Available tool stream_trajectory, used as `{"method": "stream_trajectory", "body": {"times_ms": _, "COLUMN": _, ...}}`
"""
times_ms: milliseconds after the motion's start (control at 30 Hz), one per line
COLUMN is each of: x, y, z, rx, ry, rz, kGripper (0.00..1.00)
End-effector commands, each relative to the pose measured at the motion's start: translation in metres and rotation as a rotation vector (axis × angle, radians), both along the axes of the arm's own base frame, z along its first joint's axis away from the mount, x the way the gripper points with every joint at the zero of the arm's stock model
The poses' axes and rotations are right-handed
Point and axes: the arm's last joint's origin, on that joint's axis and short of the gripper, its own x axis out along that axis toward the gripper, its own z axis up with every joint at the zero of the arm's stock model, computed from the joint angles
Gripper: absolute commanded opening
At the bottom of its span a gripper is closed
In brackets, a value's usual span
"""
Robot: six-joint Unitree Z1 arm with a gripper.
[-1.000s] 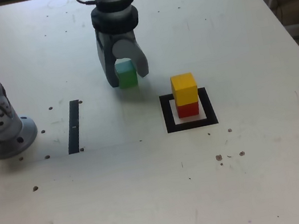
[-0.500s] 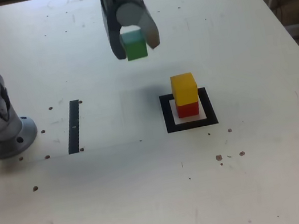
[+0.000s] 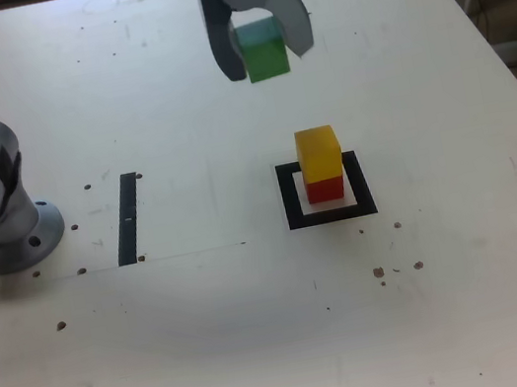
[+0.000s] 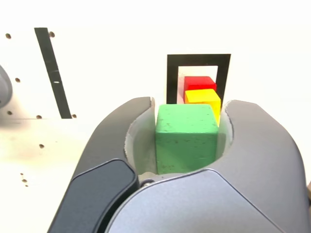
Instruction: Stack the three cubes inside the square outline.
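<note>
Tool (image 4: 187, 138) gripping matte green cube (image 4: 186, 138), smooth yellow cube (image 3: 319, 154) on red cube (image 3: 325, 190), sq. outline (image 3: 296, 217)

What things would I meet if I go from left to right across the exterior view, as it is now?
Round metal arm base → straight black tape strip → green cube in the jaws → yellow cube on the red cube, inside the square outline.

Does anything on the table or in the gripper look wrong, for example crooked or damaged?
Nothing looks seriously wrong. The yellow cube rests on the red cube inside the square outline, without obvious lean. The gripper holds the green cube, whose faces show small dark marks.
</note>
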Motion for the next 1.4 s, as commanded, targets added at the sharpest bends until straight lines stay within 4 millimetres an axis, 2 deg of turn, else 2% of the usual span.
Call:
{"method": "stream_trajectory", "body": {"times_ms": 0, "x": 0.004, "y": -0.007, "z": -0.003, "rx": -0.003, "ry": 0.008, "rz": -0.012, "kGripper": 0.28}}
{"method": "stream_trajectory", "body": {"times_ms": 167, "x": 0.022, "y": -0.028, "z": -0.020, "rx": -0.007, "ry": 0.057, "rz": -0.027, "kGripper": 0.28}}
{"method": "stream_trajectory", "body": {"times_ms": 300, "x": 0.033, "y": -0.034, "z": -0.031, "rx": -0.003, "ry": 0.076, "rz": -0.030, "kGripper": 0.28}}
{"method": "stream_trajectory", "body": {"times_ms": 1133, "x": 0.049, "y": -0.030, "z": -0.062, "rx": -0.002, "ry": 0.111, "rz": -0.027, "kGripper": 0.28}}
{"method": "stream_trajectory", "body": {"times_ms": 1367, "x": 0.050, "y": -0.030, "z": -0.064, "rx": -0.010, "ry": 0.107, "rz": -0.025, "kGripper": 0.30}}
